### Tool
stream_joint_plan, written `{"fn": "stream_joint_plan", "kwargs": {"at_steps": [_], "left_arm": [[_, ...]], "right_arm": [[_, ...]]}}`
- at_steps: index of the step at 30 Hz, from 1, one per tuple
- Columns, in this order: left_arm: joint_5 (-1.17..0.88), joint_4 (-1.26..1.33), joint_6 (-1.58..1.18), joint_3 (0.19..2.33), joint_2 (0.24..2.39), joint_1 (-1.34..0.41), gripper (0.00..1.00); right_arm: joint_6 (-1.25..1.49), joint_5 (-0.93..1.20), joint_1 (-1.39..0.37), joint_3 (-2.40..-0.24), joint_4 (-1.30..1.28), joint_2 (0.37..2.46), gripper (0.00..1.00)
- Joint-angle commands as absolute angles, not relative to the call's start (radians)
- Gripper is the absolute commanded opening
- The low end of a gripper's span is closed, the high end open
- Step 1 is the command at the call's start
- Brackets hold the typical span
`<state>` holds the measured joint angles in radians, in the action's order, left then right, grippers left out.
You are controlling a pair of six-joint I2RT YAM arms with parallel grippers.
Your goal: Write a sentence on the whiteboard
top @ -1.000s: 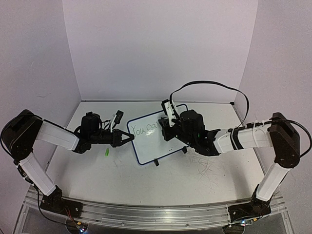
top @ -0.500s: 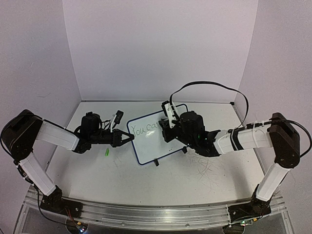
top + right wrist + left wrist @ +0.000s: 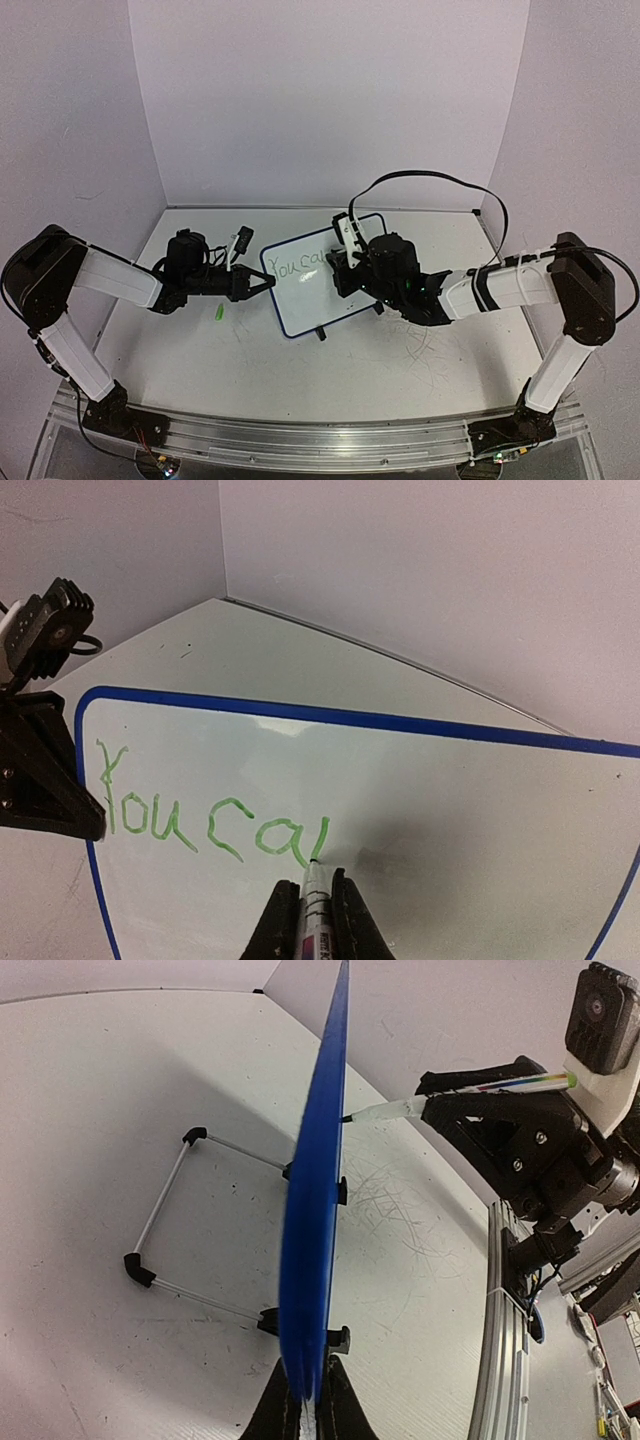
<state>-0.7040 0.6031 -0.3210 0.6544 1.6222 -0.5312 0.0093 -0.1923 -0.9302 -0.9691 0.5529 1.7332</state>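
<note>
The whiteboard (image 3: 310,300) stands in the middle of the table (image 3: 300,380), propped on a wire stand (image 3: 166,1200) behind it. The left gripper (image 3: 268,284) pinches its 9 o'clock edge. The right gripper (image 3: 313,885) comes in from 3 o'clock with a marker (image 3: 314,905) between its fingers, tip touching the board at the end of the writing (image 3: 190,815). A small cap (image 3: 218,313) lies on the table at the board's 8 o'clock, just beside the left gripper.

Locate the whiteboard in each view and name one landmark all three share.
Top external: whiteboard at centre, between the two arms.
Left wrist: whiteboard edge-on, a blue vertical strip up the middle.
Right wrist: whiteboard fills the lower frame, green writing at its left.
Shared landmark: left gripper clamped on its edge: left of it from above, bottom centre in its own view, far left in the right wrist's.
</note>
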Motion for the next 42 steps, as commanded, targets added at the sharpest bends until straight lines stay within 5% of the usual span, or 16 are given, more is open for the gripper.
{"fn": "stream_joint_plan", "kwargs": {"at_steps": [1,42], "left_arm": [[-0.678,0.545,-0.267,0.672,1.621,-0.529,0.00],[-0.676,0.543,-0.264,0.669,1.615,-0.529,0.00]], "right_arm": [[0.020,-0.216,-0.928,-0.984,0.554,1.718,0.00],[0.031,-0.279,-0.916,-0.979,0.563,1.711,0.00]]}}
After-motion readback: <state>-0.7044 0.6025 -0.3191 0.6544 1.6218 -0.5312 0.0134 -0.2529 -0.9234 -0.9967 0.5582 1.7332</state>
